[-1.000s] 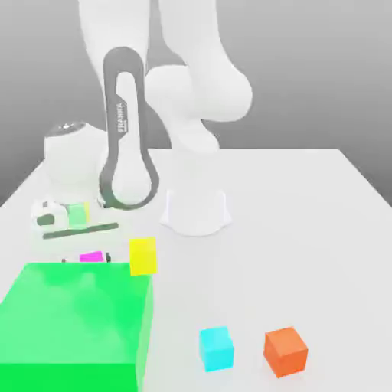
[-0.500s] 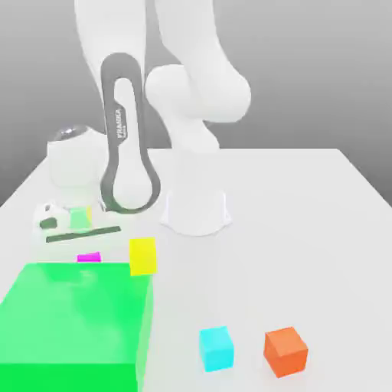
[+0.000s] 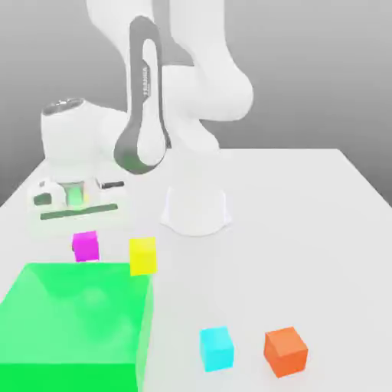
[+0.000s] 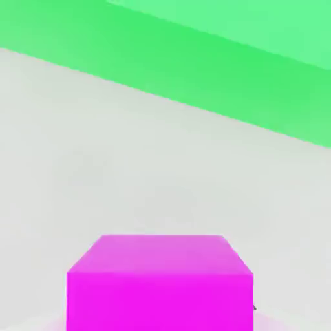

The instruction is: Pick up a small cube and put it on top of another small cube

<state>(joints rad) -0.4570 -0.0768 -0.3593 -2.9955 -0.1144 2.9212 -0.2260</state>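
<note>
White tabletop (image 3: 253,253), end effector (image 3: 86,246) holding magenta cube (image 3: 86,247), green block (image 3: 76,314) near.

A pale, plain desk (image 3: 268,230) carries a huge green block (image 3: 73,321) at the near end, on the exterior view's left. Apart from it, toward the exterior view's right, sit a cyan cube (image 3: 217,349) and, just beside that, an orange-red cube (image 3: 285,352). The white robot base (image 3: 197,214) stands farther back.

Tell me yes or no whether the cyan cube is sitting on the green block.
No, the cyan cube stands on the table, beside the green block.
</note>
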